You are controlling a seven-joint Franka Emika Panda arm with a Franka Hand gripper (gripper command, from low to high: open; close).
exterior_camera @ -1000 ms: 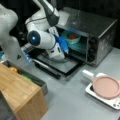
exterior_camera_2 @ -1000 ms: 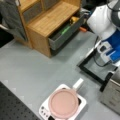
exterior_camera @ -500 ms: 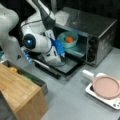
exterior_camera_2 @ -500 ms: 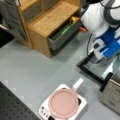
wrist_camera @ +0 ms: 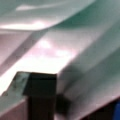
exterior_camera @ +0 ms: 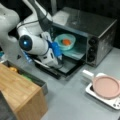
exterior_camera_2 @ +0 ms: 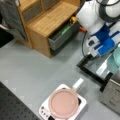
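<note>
- Wooden cabinet [exterior_camera: 21, 93] is standing well to the left of the toaster oven [exterior_camera: 87, 27] in a front view. Its grey drawer [exterior_camera: 30, 77] is hanging open toward the oven, with small yellow and green things lying inside. I cannot make out what they are.
- Arm is reaching in from the left of the oven. The gripper [exterior_camera: 58, 53], with its blue fittings, is hanging over the oven's dropped door [exterior_camera: 66, 68], just at the mouth of the cavity.
- I cannot tell how the claw is standing. Both front views are hiding the fingertips behind the wrist body, and the wrist view is showing only one dark finger [wrist_camera: 40, 95] against a pale green surface.
- Pale green bowl [exterior_camera: 65, 42] is sitting inside the oven on the shelf, with an orange thing [exterior_camera: 66, 41] lying in it. It is the thing nearest the gripper; I cannot tell whether they are touching.
- My judgement: the wrist is working in tight quarters between the door and the oven's roof. Slow, level movement suits this spot, keeping the bowl flat so the orange thing is not rolling.
- Pink pan [exterior_camera: 106, 86] is resting on a white base [exterior_camera: 113, 103] in front of the oven to its right, well apart from the gripper, its pale handle [exterior_camera: 87, 74] pointing toward the door.
</note>
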